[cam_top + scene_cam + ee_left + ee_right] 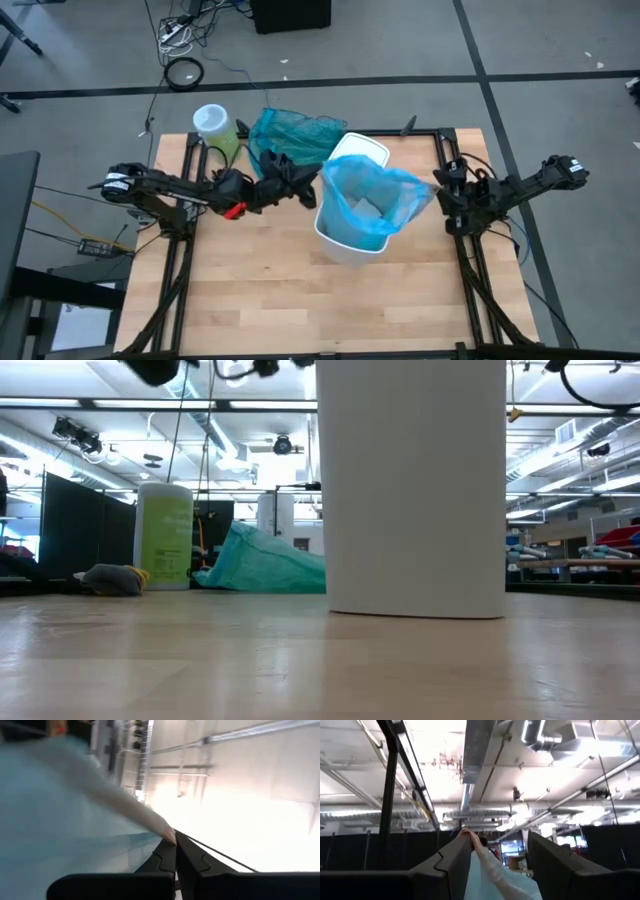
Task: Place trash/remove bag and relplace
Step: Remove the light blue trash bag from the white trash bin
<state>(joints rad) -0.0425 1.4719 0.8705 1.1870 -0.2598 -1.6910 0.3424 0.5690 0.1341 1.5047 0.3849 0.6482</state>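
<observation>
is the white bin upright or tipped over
Upright: the white plastic bin stands flat on the wooden table, its mouth facing up.

No text, brand or number can be read; print on the green canister (166, 535) is illegible.

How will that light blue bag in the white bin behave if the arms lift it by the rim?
Probably floppy: the bag drapes in loose folds over the bin. Likely light, holding only a few scraps. The thin film may slip or stretch where the left gripper pinches it.
</observation>
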